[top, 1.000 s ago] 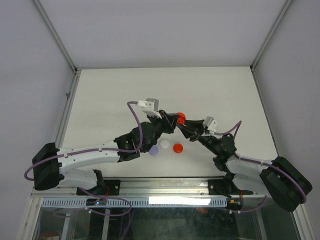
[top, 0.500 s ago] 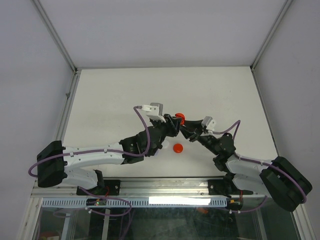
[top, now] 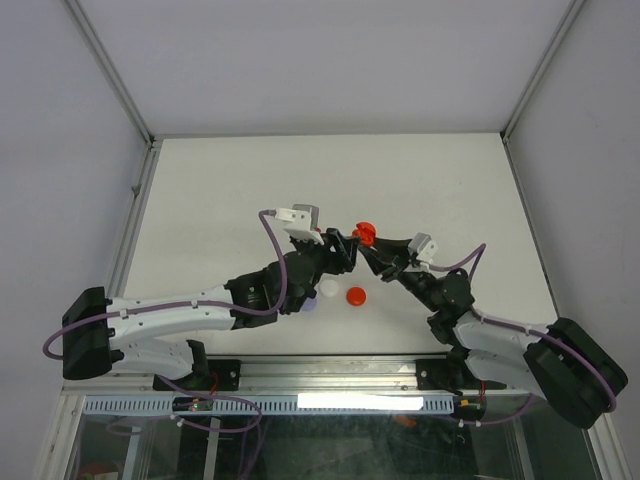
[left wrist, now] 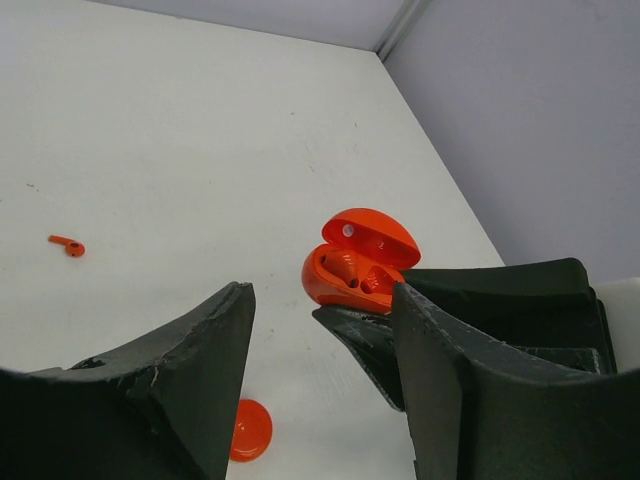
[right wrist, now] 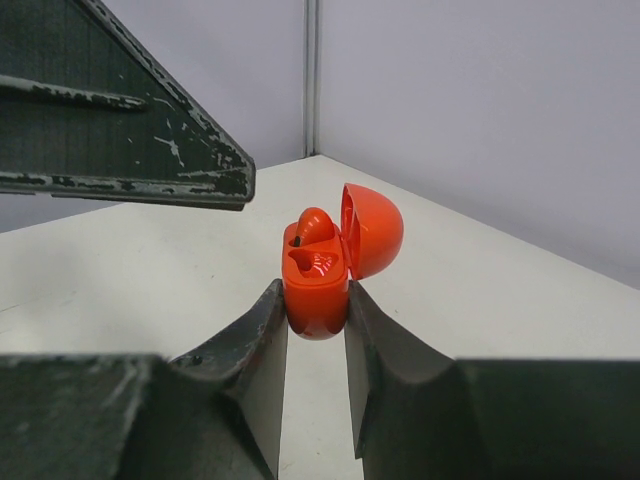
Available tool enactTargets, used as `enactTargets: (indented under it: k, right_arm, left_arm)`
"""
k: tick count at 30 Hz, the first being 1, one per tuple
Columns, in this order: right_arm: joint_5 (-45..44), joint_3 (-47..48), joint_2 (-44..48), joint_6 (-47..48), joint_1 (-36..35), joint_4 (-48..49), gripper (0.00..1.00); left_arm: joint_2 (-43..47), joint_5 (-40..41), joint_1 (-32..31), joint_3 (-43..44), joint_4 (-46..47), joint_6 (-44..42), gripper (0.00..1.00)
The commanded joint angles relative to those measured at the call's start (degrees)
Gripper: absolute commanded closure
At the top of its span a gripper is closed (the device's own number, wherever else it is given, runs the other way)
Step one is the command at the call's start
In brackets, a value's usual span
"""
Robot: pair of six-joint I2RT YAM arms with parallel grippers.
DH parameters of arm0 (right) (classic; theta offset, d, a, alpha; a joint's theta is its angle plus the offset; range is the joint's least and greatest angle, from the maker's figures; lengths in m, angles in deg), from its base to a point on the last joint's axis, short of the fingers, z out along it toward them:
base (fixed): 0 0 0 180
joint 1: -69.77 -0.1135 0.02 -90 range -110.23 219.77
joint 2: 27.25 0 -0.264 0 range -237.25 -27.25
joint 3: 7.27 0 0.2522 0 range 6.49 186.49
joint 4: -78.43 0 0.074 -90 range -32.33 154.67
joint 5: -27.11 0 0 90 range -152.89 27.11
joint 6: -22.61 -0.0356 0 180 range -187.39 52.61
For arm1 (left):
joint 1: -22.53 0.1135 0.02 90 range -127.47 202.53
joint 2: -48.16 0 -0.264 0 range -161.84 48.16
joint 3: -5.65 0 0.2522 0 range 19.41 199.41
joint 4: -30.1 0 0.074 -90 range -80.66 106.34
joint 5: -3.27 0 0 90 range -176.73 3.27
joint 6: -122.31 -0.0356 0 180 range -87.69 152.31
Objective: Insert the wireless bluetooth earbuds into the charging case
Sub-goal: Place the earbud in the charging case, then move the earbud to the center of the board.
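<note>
I'm working over the white table (top: 200,200). My right gripper (right wrist: 316,305) is clamping the open red charging case (right wrist: 318,285), and my left gripper (left wrist: 320,300) is hanging spread and empty just beside it. A seated earbud (right wrist: 310,228) is resting inside, so I judge I'm partway through. The left wrist view is showing the loose earbud (left wrist: 66,245), lying well apart.

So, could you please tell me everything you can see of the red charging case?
The charging case is a small, glossy orange-red plastic shell, rounded like an egg. Its hinged lid stands open and upright, with its inside showing. One matching red earbud sticks up from a socket in the base. The right gripper pinches the base from both sides and holds it upright. It seems lifted off the table. Nothing else touches it.
</note>
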Motion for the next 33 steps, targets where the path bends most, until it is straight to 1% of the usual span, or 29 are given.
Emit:
enactTargets:
  k: [1,4,8,12,17,20,24,33]
  right_arm:
    - [-2.4,-0.5,2.0,1.9,0.2,2.8,1.00]
    - [-3.8,-1.1,3.4,2.6,0.2,1.1,1.00]
    - [-5.8,-2.2,7.2,3.1,0.1,-2.7,1.00]
    - [-6.8,-3.4,11.2,3.3,0.2,-6.8,1.00]
    - [-7.7,-4.6,14.0,3.4,0.2,-8.6,1.00]
    - [-7.8,-4.6,13.9,3.3,0.1,-8.7,1.00]
    - [-7.9,-5.2,12.8,3.2,0.2,-7.4,1.00]
    - [-8.3,-5.7,11.5,3.0,0.1,-6.0,1.00]
  left_arm:
    - [3.2,2.1,0.1,2.5,-2.1,-2.6,0.41]
    - [3.1,0.4,2.5,2.9,-4.9,-2.9,0.40]
    - [1.4,-6.2,8.3,3.8,-9.3,-1.7,0.39]
    - [-1.9,-12.7,14.8,5.2,-12.1,-3.5,0.39]
    - [-8.3,-24.0,21.9,8.3,-13.7,-8.8,0.40]
    - [-13.8,-28.4,25.3,11.6,-16.1,-10.6,0.40]
    - [-20.0,-30.1,27.9,15.0,-17.7,-11.2,0.41]
    - [-30.9,-27.7,32.0,18.9,-18.1,-7.6,0.43]
